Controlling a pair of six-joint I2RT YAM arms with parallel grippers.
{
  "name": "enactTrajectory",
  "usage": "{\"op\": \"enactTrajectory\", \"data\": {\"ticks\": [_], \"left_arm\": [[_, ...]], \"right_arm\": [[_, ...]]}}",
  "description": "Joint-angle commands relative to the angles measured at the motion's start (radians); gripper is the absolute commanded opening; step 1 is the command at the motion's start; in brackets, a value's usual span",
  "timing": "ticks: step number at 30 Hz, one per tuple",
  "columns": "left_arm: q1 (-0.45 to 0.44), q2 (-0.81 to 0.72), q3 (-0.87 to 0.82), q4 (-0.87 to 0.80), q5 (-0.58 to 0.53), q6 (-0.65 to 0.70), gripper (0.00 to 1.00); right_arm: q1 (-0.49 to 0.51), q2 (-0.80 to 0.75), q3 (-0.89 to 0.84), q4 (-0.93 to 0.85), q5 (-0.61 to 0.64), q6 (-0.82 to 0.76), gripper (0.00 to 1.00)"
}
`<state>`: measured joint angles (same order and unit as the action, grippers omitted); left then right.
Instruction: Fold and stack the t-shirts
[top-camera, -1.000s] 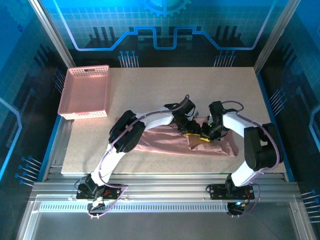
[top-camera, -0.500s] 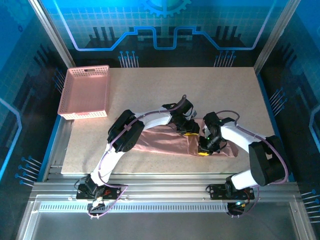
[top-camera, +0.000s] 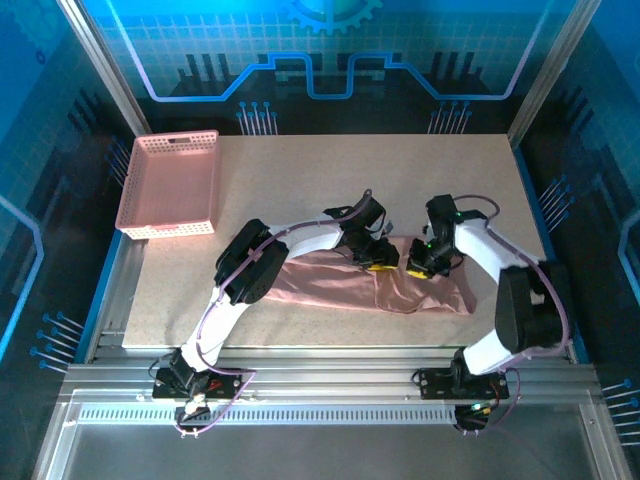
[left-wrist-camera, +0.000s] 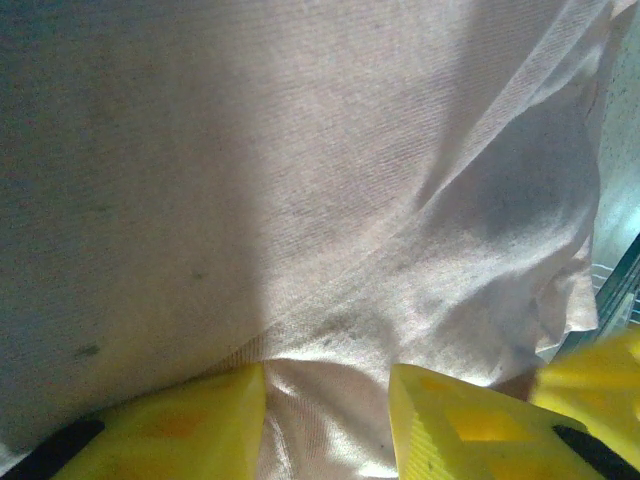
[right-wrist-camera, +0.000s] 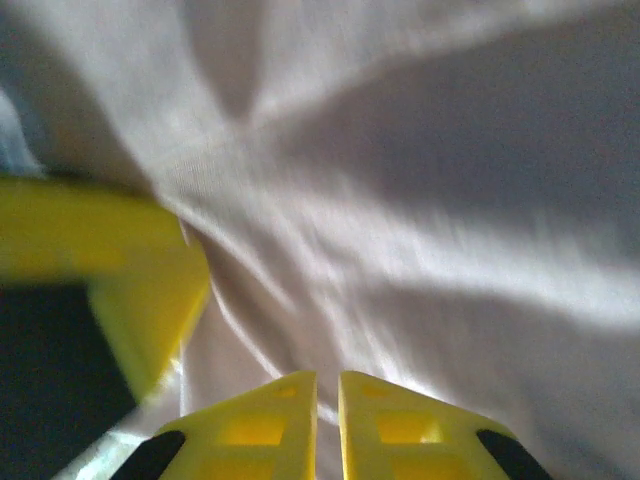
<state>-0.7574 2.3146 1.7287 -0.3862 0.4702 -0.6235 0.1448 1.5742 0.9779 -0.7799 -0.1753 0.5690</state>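
Note:
A dusty-pink t-shirt (top-camera: 330, 285) lies crumpled in a long strip on the near half of the table, its chest print hidden. My left gripper (top-camera: 381, 264) is low over the shirt's upper edge near the middle. In the left wrist view its yellow jaws (left-wrist-camera: 327, 420) stand partly apart with a bunch of the pink fabric (left-wrist-camera: 300, 180) pinched between them. My right gripper (top-camera: 418, 270) is close beside it to the right. Its jaws (right-wrist-camera: 328, 420) are nearly together on a thin fold of the shirt (right-wrist-camera: 420, 200).
A pink plastic lattice basket (top-camera: 165, 228) stands at the table's far left corner. The bare tabletop (top-camera: 400, 180) stretches behind the shirt. Both arms curve over the cloth, the two grippers only a few centimetres apart. The other gripper's finger (right-wrist-camera: 110, 270) shows at the left in the right wrist view.
The right gripper dipped toward the near edge, then came back up and to the right, pulling the shirt's right part. The left gripper stayed in place.

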Motion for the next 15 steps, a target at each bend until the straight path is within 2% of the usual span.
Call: {"op": "enactTrajectory", "data": {"ticks": [1,4,11,15], "left_arm": [[0.026,0.009,-0.034,-0.071,-0.039,0.009,0.39],[0.029,0.008,-0.035,-0.067,-0.039,0.0,0.39],[0.038,0.01,-0.041,-0.054,-0.035,-0.013,0.39],[0.043,0.012,-0.031,-0.052,-0.028,-0.018,0.39]], "right_arm": [[0.0,0.11,0.025,0.003,0.014,-0.02,0.15],[0.013,0.088,-0.017,-0.056,0.07,-0.025,0.14],[0.008,-0.174,-0.208,-0.187,0.125,0.042,0.14],[0.002,-0.213,-0.214,-0.209,0.143,0.074,0.14]]}}
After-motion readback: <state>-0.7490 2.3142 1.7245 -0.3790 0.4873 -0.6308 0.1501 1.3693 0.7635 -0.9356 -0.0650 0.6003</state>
